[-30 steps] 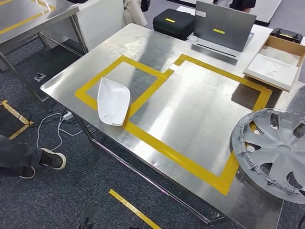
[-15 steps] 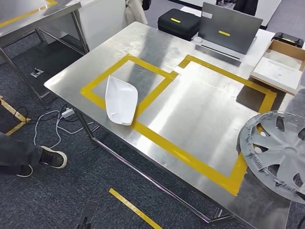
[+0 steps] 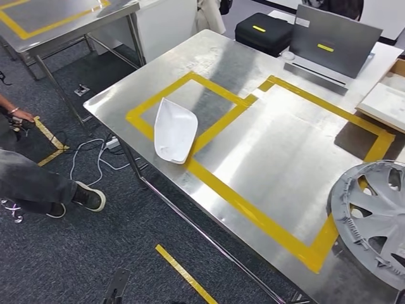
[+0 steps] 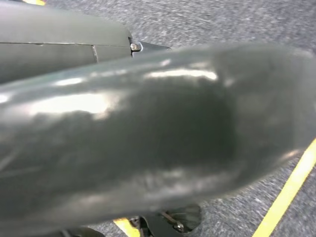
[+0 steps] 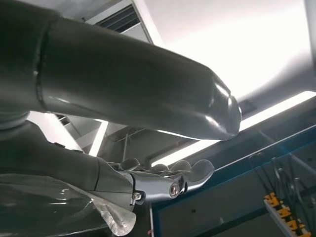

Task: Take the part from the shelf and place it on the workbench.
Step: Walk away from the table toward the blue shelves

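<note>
I see the workbench (image 3: 267, 145) as a broad sheet of brushed steel, bright with smeared reflections, marked by glossy yellow tape (image 3: 248, 209) into two adjoining rectangles. The part (image 3: 174, 130), a smooth white shell shaped like a shallow dish with one pointed corner, lies on the bench at the near edge of the smaller rectangle, overlapping the tape. Its long axis runs roughly from the bench's near edge toward the far side, with the pointed corner aimed slightly to the left and away from me. At the bench's right corner a grey plastic wheel cover (image 3: 374, 218), round and spoked with ribbed clips around its rim, rests partly over the tape and runs off the frame. At the far end sit a black textured case (image 3: 265, 31), a grey laptop (image 3: 334, 47) and a flat white board (image 3: 384, 101). A person (image 3: 28, 183) in dark trousers and a dark shoe is on the speckled grey carpet to the left, near loose white cables (image 3: 95, 158). In the right wrist view the right hand (image 5: 168, 180) shows glossy silver-grey fingers lying fairly straight, a crinkled clear film beside them; I cannot tell whether it holds anything. In the left wrist view the left hand (image 4: 156, 138) is a blurred grey shape over carpet; I cannot tell its state.
</note>
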Tool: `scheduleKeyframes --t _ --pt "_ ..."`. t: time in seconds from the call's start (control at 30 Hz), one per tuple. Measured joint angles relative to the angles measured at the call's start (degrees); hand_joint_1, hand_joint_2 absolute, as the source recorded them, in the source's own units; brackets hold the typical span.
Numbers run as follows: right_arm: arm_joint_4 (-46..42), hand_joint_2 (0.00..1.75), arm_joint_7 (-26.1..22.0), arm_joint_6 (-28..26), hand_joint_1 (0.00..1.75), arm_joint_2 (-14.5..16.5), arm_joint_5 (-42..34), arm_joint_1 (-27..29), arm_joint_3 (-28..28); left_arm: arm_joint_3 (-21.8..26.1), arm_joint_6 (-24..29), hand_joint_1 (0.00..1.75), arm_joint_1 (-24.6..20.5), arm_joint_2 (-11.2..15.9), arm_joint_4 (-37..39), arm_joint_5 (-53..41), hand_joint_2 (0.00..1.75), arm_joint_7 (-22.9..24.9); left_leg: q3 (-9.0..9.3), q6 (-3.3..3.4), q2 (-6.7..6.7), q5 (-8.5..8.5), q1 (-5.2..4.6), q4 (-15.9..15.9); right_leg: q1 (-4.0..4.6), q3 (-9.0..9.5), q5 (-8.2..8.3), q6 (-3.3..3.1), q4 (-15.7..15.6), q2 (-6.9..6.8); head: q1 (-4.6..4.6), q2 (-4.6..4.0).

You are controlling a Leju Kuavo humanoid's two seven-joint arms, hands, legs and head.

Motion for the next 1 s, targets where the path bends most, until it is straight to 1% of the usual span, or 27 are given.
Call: scheduleKeyframes --t 0.03,0.07,0.1,0.13,0.17,0.2,0.23,0.27,0.3,0.33,0.37,0.43,0.5,0.53,0.57,0.6,0.63,0.67,0.7,0.73,0.77,0.83,0.87,0.9,0.93,0.97,1.0 --pt "0.0 0.00 0.0 0.0 0.00 0.0 0.0 0.0 0.0 0.0 0.0 0.00 0.1 0.0 0.0 0.0 0.00 0.0 -0.04 -0.03 0.12 0.67 0.04 0.1 0.02 0.07 -0.06 -0.01 0.0 -0.59 -0.01 0.00" --pt "0.0 0.00 0.0 0.0 0.00 0.0 0.0 0.0 0.0 -0.1 0.0 0.00 0.1 0.0 0.0 0.0 0.00 0.0 1.03 0.02 0.38 2.33 0.06 -2.1 0.02 0.21 -0.15 0.01 0.0 -1.16 -0.01 0.00" --pt "0.0 0.00 0.0 0.0 0.00 0.0 0.0 0.0 0.0 -0.1 0.0 0.00 0.1 0.0 0.0 0.0 0.00 0.0 2.93 0.16 1.10 4.54 0.03 -6.0 0.03 0.41 -0.28 0.10 0.0 -1.72 -0.02 0.00" --pt "0.0 0.00 0.0 0.0 0.00 0.0 0.0 -0.1 0.0 -0.2 0.0 0.00 0.0 0.1 0.0 0.0 0.00 0.0 4.93 0.32 2.58 6.20 -0.19 -10.2 0.16 0.60 -0.45 0.28 0.1 -2.24 -0.01 0.00" --pt "0.0 0.00 0.0 0.0 0.00 0.0 0.0 -0.1 0.0 -0.2 0.0 0.00 -0.1 0.1 0.0 0.0 0.00 0.0 6.45 0.56 3.88 7.26 -0.40 -13.4 0.31 0.69 -0.63 0.51 0.2 -2.74 -0.01 0.01" --pt "0.0 0.00 -0.1 0.0 0.00 0.0 0.0 -0.1 0.0 -0.3 0.0 0.00 -0.2 0.1 0.0 0.0 0.00 0.0 7.26 0.78 4.85 7.66 -0.62 -15.5 0.50 0.74 -0.77 0.75 0.2 -3.28 0.02 0.01" --pt "0.0 0.00 -0.1 0.0 0.00 0.0 0.0 -0.1 0.0 -0.3 0.0 0.00 -0.3 0.1 0.0 0.0 0.00 0.0 7.37 0.98 5.15 7.50 -0.83 -16.1 0.66 0.75 -0.88 0.97 0.3 -3.88 0.02 0.01" --pt "0.0 0.00 -0.1 0.0 0.00 0.0 0.0 -0.2 0.0 -0.3 0.0 0.00 -0.3 0.1 0.0 0.0 0.00 0.0 7.24 1.27 4.49 7.59 -0.83 -16.3 0.69 0.81 -0.98 1.18 0.2 -4.56 0.00 0.01" --pt "0.0 0.00 -0.1 0.0 0.00 0.0 0.0 -0.2 0.0 -0.3 0.0 0.00 -0.3 0.1 0.0 0.0 0.00 0.1 7.20 1.57 3.84 7.74 -0.74 -16.5 0.61 0.80 -1.24 1.42 0.3 -4.68 0.01 0.00" --pt "0.0 0.00 -0.1 0.0 0.00 0.0 0.0 -0.2 0.0 -0.4 0.0 0.00 -0.3 0.1 0.0 0.0 0.00 0.1 7.23 1.91 3.17 7.89 -0.61 -16.6 0.49 0.54 -1.91 1.66 1.0 -3.88 0.05 0.00" --pt "0.0 0.00 -0.1 0.0 0.00 0.0 0.0 -0.2 0.0 -0.4 0.0 0.00 -0.3 0.1 0.0 0.0 0.00 0.1 7.27 2.26 2.53 8.05 -0.44 -16.8 0.37 -0.24 -3.07 1.90 2.7 -2.51 0.16 0.00" --pt "0.1 0.00 -0.1 0.0 0.00 0.0 0.0 -0.2 -0.1 -0.5 0.0 0.00 -0.4 0.1 0.0 0.0 0.00 0.1 7.26 2.66 1.43 8.18 -0.30 -16.9 0.21 -2.98 -6.12 2.14 8.4 0.49 0.43 0.00" --pt "0.1 0.00 -0.1 0.0 0.00 0.0 0.0 -0.1 -0.1 -0.6 0.0 0.00 -0.4 0.1 0.0 0.0 0.00 0.1 7.22 2.74 0.33 8.19 -0.34 -16.8 0.20 -6.36 -8.49 2.23 14.9 1.32 0.51 0.00" --pt "0.2 0.00 -0.1 0.0 0.00 0.0 0.0 0.0 0.0 -0.7 0.0 0.00 -0.3 0.0 0.0 0.0 0.00 0.1 7.23 2.74 -0.26 8.19 -0.37 -16.8 0.20 -7.54 -8.76 2.23 16.9 1.43 0.49 0.00" --pt "0.2 0.00 -0.1 0.0 0.00 0.0 0.0 0.0 0.0 -0.7 0.0 0.00 -0.3 0.1 0.0 0.0 0.00 0.1 7.26 2.74 -0.98 8.19 -0.39 -16.8 0.20 -8.01 -8.04 2.19 17.2 1.50 0.49 0.00" --pt "0.3 0.00 -0.1 0.0 0.00 0.0 0.0 0.0 0.0 -0.7 0.0 0.00 -0.3 0.1 0.0 0.0 0.00 0.1 7.32 2.73 -1.69 8.19 -0.39 -16.7 0.17 -7.36 -6.29 2.12 15.2 1.63 0.49 0.00" --pt "0.3 0.00 -0.1 0.0 0.00 0.0 0.0 0.0 0.0 -0.7 0.0 0.00 -0.3 0.1 0.0 0.0 0.00 0.1 7.40 2.67 -2.44 8.15 -0.35 -16.6 0.08 -5.77 -3.89 2.06 11.4 2.10 0.48 0.00" --pt "0.3 0.00 -0.1 0.0 0.00 0.0 0.0 0.0 0.0 -0.7 0.0 0.00 -0.3 0.1 0.0 0.0 0.00 0.1 7.40 2.52 -3.17 8.09 -0.36 -16.5 -0.11 -3.88 -2.02 2.05 7.3 3.43 0.49 0.00" --pt "0.3 0.00 -0.1 0.0 0.00 0.0 0.0 0.0 0.0 -0.7 0.0 0.00 -0.4 0.1 0.0 0.0 0.00 0.1 7.25 2.30 -3.86 8.07 -0.38 -16.3 -0.29 -2.26 -0.79 2.02 4.0 4.73 0.46 0.01" --pt "0.3 0.00 -0.1 -0.1 0.00 0.0 0.0 0.1 0.0 -0.7 0.0 0.00 -0.4 0.1 0.0 0.0 0.00 0.1 7.02 1.99 -4.50 8.13 -0.36 -16.2 -0.40 -1.23 -0.27 1.96 1.9 5.72 0.45 0.01" --pt "0.3 0.00 -0.1 -0.1 0.00 0.0 0.0 0.1 0.0 -0.7 0.0 0.00 -0.4 0.1 0.0 0.0 0.00 0.2 6.77 1.66 -5.07 8.26 -0.32 -16.1 -0.41 -0.84 -0.42 1.85 1.3 6.29 0.43 0.01" --pt "0.3 0.00 -0.1 -0.1 0.00 0.0 0.0 0.1 0.0 -0.7 0.0 0.00 -0.2 0.2 0.0 0.0 0.00 0.2 6.49 1.05 -6.15 8.51 -0.14 -16.2 -0.31 -0.64 -0.20 1.42 1.1 5.14 0.41 0.01" --pt "0.3 0.00 -0.1 -0.1 0.00 0.0 0.0 0.0 0.0 -0.7 0.0 0.00 -0.1 0.2 0.0 0.0 0.00 0.2 6.32 0.80 -5.82 8.17 -0.18 -15.8 -0.33 -0.50 -0.11 1.14 0.9 4.50 0.34 0.01" --pt "0.3 0.00 -0.1 -0.1 0.00 0.0 0.0 0.0 0.0 -0.7 0.0 0.00 -0.1 0.3 0.0 0.0 0.00 0.2 5.75 0.56 -4.80 7.21 -0.26 -14.5 -0.35 -0.36 -0.05 0.82 0.8 3.74 0.21 0.00" --pt "0.3 0.00 -0.2 -0.1 0.00 0.0 0.0 0.0 0.0 -0.7 0.0 0.00 -0.2 0.3 0.0 0.0 0.00 0.2 4.67 0.35 -3.31 5.65 -0.33 -12.0 -0.34 -0.26 -0.02 0.51 0.6 2.93 0.07 0.00" --pt "0.3 0.00 -0.2 -0.1 0.00 0.0 0.1 0.1 0.0 -0.7 0.0 0.00 -0.3 0.3 0.0 0.0 0.00 0.2 3.10 0.17 -1.62 3.69 -0.37 -8.3 -0.21 -0.21 -0.08 0.29 0.6 2.17 -0.07 0.00" --pt "0.3 0.00 -0.2 -0.1 0.00 0.0 0.1 0.1 0.0 -0.7 0.0 0.00 -0.3 0.3 0.0 0.0 0.00 0.2 1.34 0.03 -0.56 1.88 -0.32 -4.3 -0.08 -0.21 -0.14 0.12 0.6 1.38 -0.16 0.00"
